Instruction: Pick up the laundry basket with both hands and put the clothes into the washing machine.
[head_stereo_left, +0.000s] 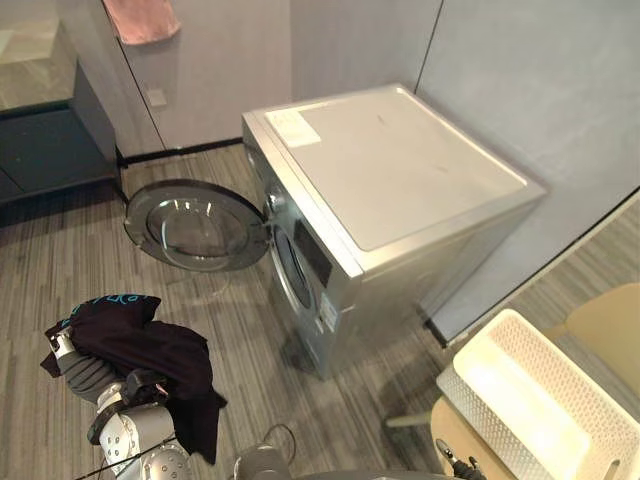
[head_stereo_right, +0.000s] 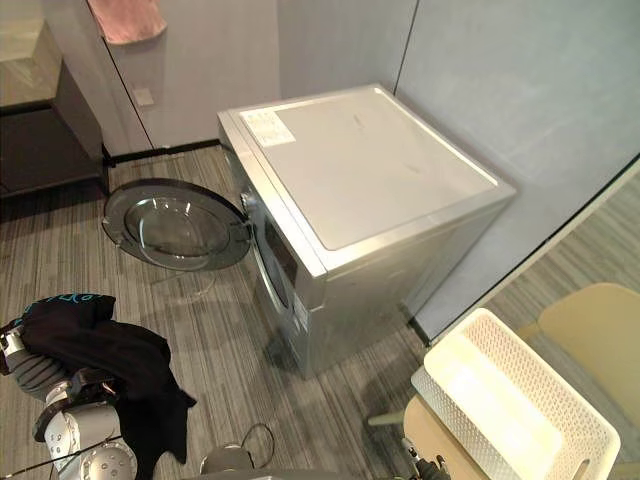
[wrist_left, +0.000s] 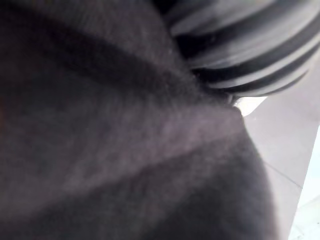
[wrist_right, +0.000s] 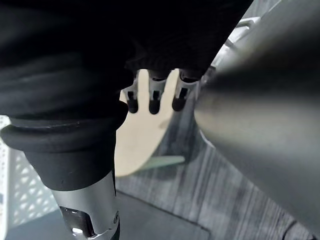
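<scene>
A dark garment (head_stereo_left: 140, 350) with a teal print lies draped over my left hand (head_stereo_left: 82, 372) at the lower left, above the striped floor; the left wrist view shows this dark cloth (wrist_left: 115, 140) close up, covering the hand. The silver washing machine (head_stereo_left: 400, 190) stands in the middle with its round door (head_stereo_left: 195, 225) swung open to the left and its drum opening (head_stereo_left: 292, 265) facing my left hand. The white laundry basket (head_stereo_left: 540, 400) rests on a beige chair (head_stereo_left: 610, 330) at the lower right, with nothing visible inside. My right hand (wrist_right: 155, 97) hangs with relaxed fingers near the chair and holds nothing.
A dark cabinet (head_stereo_left: 50, 140) stands at the far left, with a pink towel (head_stereo_left: 140, 18) hanging above on the wall. Grey walls close in behind and to the right of the machine. Striped floor (head_stereo_left: 230, 340) lies between me and the open door.
</scene>
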